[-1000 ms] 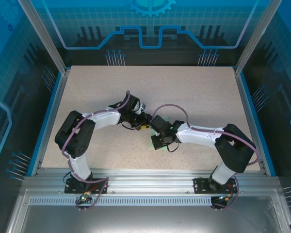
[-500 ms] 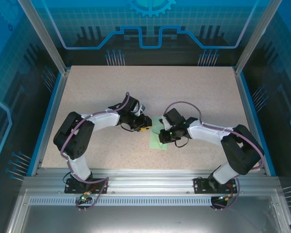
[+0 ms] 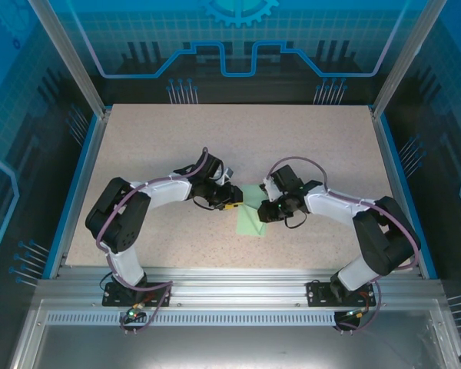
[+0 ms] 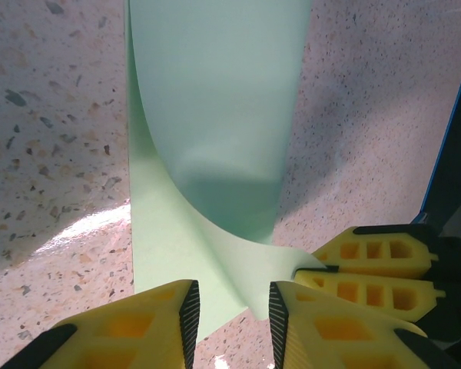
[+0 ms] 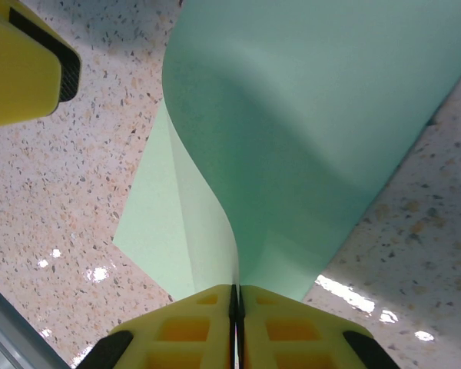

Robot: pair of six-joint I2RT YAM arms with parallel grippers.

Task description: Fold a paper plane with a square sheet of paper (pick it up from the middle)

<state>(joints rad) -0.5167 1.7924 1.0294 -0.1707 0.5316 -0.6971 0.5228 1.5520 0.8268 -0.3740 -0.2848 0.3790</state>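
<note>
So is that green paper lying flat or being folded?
Partly folded, not flat: the sheet of paper curls up off the table into the right fingers, which pinch its edge shut.

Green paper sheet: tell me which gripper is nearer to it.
Right. The right gripper pinches the sheet; the left gripper stands open astride its corner.

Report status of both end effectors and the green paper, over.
Right end effector shut on green paper sheet, edge curled up off tabletop. Left end effector open, low over sheet. Only crowding: the two end effectors, close together.
</note>
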